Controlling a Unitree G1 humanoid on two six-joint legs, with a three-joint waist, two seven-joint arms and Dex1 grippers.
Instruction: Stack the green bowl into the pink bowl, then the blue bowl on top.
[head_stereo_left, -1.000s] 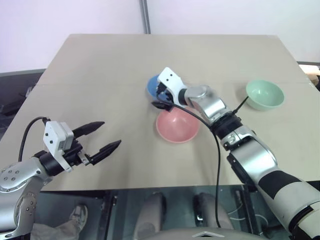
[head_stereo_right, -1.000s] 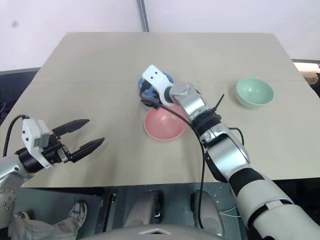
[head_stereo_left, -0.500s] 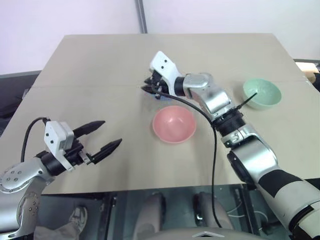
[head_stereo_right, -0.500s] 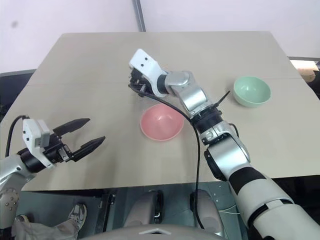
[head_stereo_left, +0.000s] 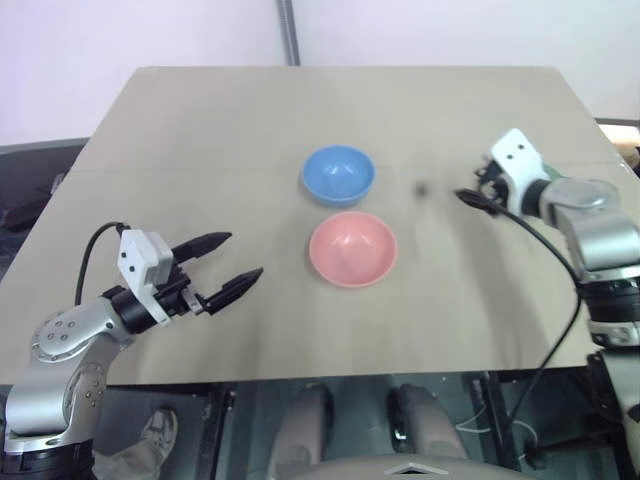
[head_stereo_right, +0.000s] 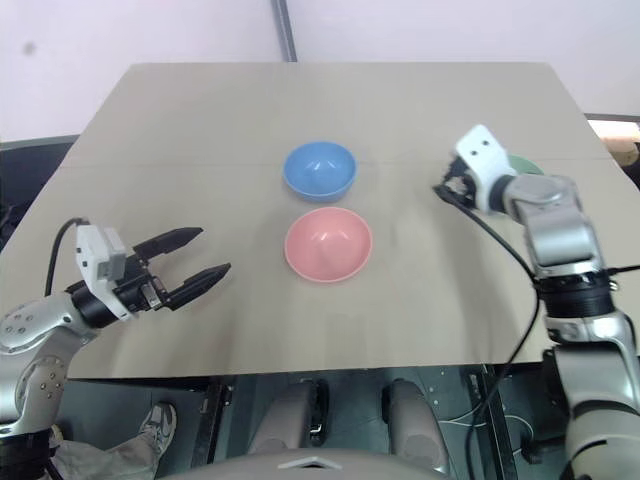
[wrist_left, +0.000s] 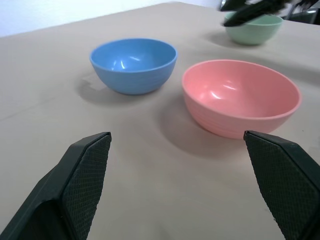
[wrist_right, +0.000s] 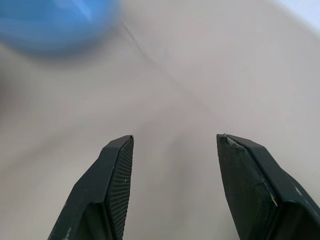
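So the blue bowl (head_stereo_left: 338, 174) sits around the middle of the table (head_stereo_left: 200, 130), and the pink bowl (head_stereo_left: 352, 248) is just beside it on the near-edge side, close but not touching. The green bowl (wrist_left: 252, 27) is over toward the right edge, mostly hidden behind the right gripper (head_stereo_right: 447, 189) in the head views. That right arm is stretched out along the right side, wrist angled down a bit, fingers (wrist_right: 116, 185) spread apart with nothing between them. The left gripper (head_stereo_left: 232, 264) hovers near the front-left corner, pointing level toward the bowls, jaws wide and empty
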